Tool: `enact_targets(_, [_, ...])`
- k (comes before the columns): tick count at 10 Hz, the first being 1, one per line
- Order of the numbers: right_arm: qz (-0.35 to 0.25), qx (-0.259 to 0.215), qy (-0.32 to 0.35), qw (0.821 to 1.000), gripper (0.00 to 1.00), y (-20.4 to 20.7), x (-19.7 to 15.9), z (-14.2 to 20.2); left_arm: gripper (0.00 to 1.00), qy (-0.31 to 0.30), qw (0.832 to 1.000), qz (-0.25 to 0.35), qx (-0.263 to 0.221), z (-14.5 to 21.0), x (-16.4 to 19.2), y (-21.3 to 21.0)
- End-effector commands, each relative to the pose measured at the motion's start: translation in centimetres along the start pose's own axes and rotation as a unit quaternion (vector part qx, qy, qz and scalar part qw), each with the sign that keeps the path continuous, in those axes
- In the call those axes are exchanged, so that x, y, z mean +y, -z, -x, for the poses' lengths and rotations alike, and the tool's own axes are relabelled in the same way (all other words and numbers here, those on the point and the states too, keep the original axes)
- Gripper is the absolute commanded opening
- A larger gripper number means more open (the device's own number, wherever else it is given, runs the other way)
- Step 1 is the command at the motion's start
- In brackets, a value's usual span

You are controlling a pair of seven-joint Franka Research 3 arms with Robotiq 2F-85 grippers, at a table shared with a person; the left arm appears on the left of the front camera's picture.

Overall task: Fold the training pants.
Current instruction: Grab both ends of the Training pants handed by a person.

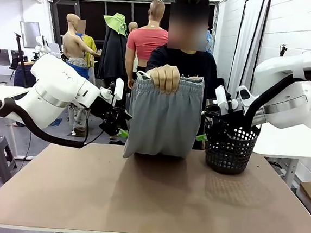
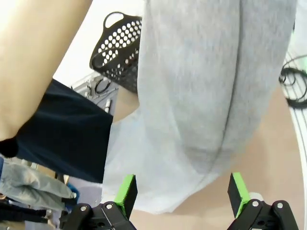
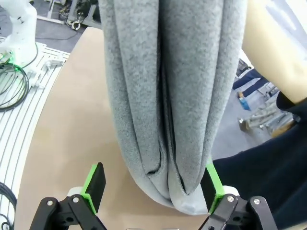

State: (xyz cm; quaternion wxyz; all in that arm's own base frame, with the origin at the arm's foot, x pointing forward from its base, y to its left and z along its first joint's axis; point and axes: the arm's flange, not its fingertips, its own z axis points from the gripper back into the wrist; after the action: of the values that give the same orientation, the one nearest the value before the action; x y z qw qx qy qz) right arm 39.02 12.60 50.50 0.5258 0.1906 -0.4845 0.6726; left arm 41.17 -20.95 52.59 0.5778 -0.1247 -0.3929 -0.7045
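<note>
A person's hand (image 1: 165,77) holds the light grey training pants (image 1: 163,120) up by the gathered waistband over the table's far edge. They hang doubled over, with the lower fold close to the tabletop. My left gripper (image 1: 121,129) hovers open just left of the cloth. In the left wrist view the pants (image 2: 206,96) hang ahead of the open left gripper (image 2: 182,191). My right gripper (image 1: 203,134) is at the cloth's right side, by the basket. In the right wrist view the pants' lower fold (image 3: 168,120) hangs between the spread green pads of the open right gripper (image 3: 154,187).
A black mesh basket (image 1: 229,150) stands at the table's back right, right beside my right gripper, and appears again as the basket (image 2: 117,48). The brown tabletop (image 1: 148,203) stretches bare toward me. The person's dark sleeve (image 3: 268,167) is close behind the cloth.
</note>
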Motion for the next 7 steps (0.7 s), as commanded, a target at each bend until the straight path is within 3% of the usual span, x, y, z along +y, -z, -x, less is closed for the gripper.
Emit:
enact_targets(1, [0.004, -0.006, -0.014, 1.000, 1.00, 0.3, -0.3, -0.1, 1.00, -0.003, 0.999, -0.015, 0.039, -0.5, 0.0, -1.2])
enact_targets(4, [0.002, -0.005, -0.016, 1.000, 1.00, 0.4, -0.1, -0.1, 1.00, -0.015, 1.000, 0.010, -0.024, -1.1, -1.2, -0.8])
enact_targets(7, [0.002, -0.010, -0.022, 1.000, 1.00, 0.6, 0.3, -0.6, 1.00, -0.033, 0.998, 0.010, -0.049, -1.7, -1.7, 0.1])
